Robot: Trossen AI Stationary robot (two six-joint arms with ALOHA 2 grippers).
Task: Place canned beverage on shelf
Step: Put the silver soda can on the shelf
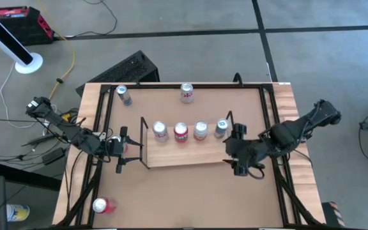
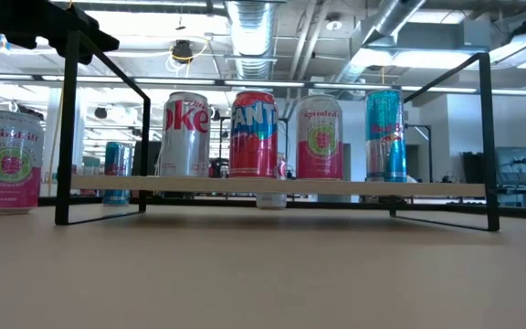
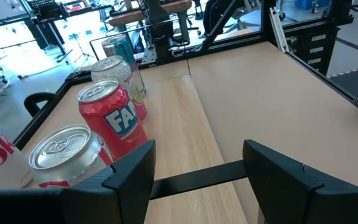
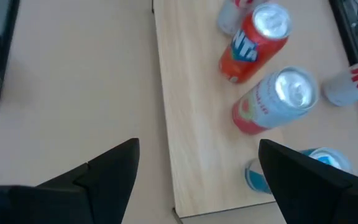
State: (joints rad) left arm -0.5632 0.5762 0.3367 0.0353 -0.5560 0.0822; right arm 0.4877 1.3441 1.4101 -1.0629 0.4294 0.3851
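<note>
**Four cans standing on the shelf, both grippers empty at its ends**

The shelf (image 1: 184,153) is sitting at the table's middle, carrying a row of four upright cans: a Coke can (image 1: 160,131), a red Fanta can (image 1: 181,133), a pink-and-white can (image 1: 200,130) and a slim blue can (image 1: 220,128). The left gripper (image 1: 121,145) is hovering just off the shelf's 9 o'clock end, its fingers (image 3: 129,177) spread apart and gripping nothing, with the Coke can nearest to it. The right gripper (image 1: 240,152) is hanging at the 3 o'clock end, just beside the blue can, fingers (image 4: 107,171) parted wide and likewise empty.

Both arms are reaching inward from the table's side edges, the left roughly level and the right angled steeply down, each wrist pointing along the board.

Off the shelf, a blue can (image 1: 122,95) is standing towards 11 o'clock on the table (image 1: 190,198), a pink-and-white can (image 1: 186,92) at 12 o'clock, and another pink can (image 1: 103,205) is standing at 7 o'clock by the rail. The shelf's black wire uprights (image 2: 62,128) are framing both ends beside the grippers.
</note>
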